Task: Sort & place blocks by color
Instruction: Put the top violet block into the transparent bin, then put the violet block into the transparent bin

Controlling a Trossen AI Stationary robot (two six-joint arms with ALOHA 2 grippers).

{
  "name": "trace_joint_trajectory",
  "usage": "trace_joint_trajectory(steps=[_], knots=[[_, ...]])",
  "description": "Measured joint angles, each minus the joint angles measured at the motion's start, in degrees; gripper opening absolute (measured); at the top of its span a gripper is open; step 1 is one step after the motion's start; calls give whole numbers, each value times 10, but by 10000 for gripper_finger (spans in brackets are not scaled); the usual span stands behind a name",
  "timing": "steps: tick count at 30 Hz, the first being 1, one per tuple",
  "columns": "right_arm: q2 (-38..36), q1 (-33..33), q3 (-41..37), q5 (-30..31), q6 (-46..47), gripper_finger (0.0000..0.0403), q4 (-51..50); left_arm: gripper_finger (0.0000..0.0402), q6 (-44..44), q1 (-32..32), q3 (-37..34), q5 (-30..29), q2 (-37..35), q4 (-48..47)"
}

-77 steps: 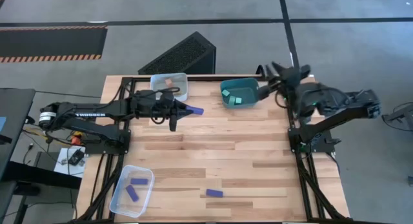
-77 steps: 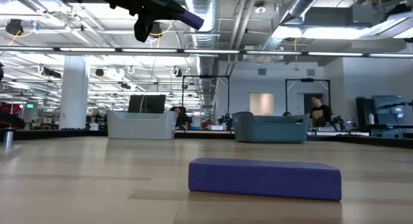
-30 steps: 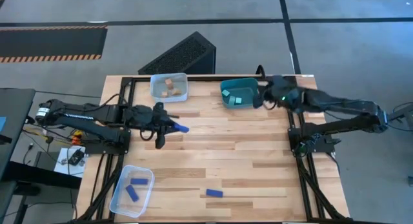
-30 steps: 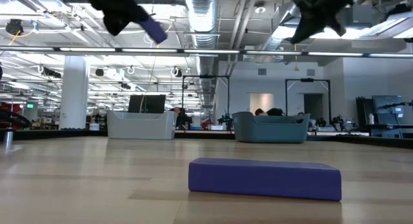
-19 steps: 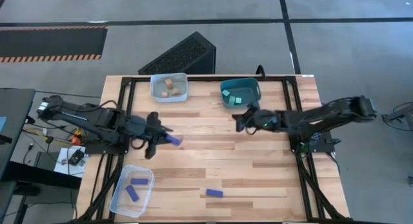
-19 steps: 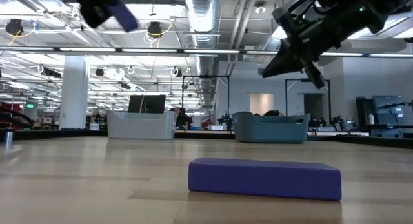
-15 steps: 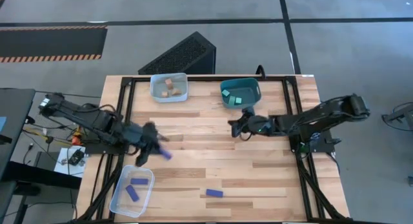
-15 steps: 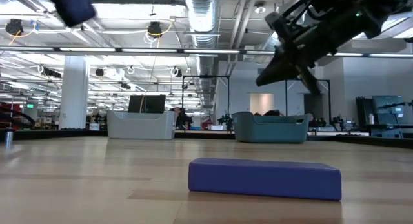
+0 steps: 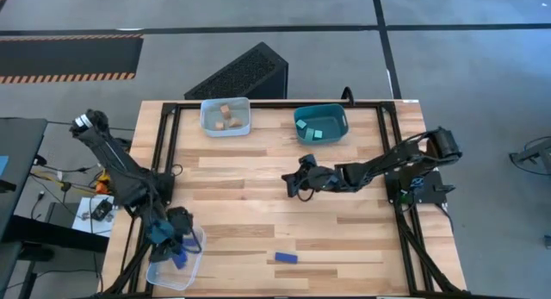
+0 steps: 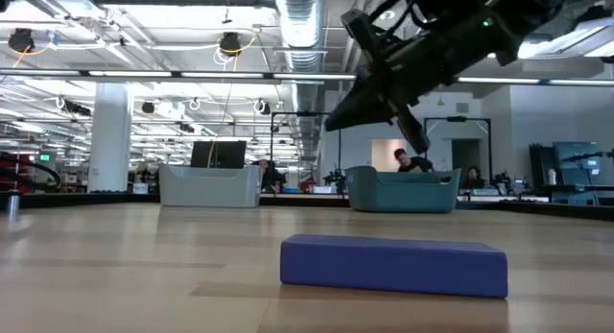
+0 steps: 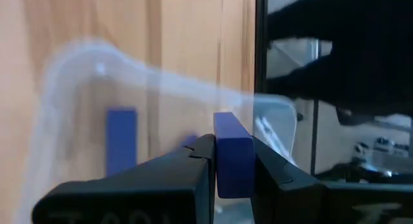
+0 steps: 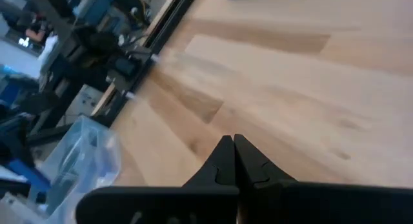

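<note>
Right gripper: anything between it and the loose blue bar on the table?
Nothing: in the high view only bare wood separates the right gripper from the blue bar.

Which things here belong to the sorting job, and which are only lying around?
Part of the job:
- blue bar held in the left gripper over the clear bin
- blue bar on the table
- tan cubes in the grey bin
- teal cubes in the teal bin
- right gripper, shut, empty

Just lying about:
- black wedge behind the table
</note>
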Motion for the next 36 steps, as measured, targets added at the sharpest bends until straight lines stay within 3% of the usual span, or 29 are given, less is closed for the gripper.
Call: trace_joint_trajectory(steps=[6,14,18,22,25,31,34,36], knots=[[45,-12,43,-47,-11,1,-1,32,-17,-55,-29,23,36,3],[68,-22,70,-85,-34,1,-2,40,-34,-59,-63,20,67,41],[76,-23,69,-157,-61,6,-38,72,-36,-59,-62,9,74,29],[76,-11,70,-171,-66,7,-49,122,-40,-59,-63,-9,74,17],[72,-15,78,-172,-75,3,11,159,-47,-57,-63,-8,74,4],[57,-63,201,-180,-174,3,215,196,-32,-42,-29,23,56,-55],[56,-83,282,-224,-239,2,186,197,-28,-42,-3,-29,28,-102],[54,-87,331,-258,-279,3,109,197,-37,-42,8,-76,4,-110]])
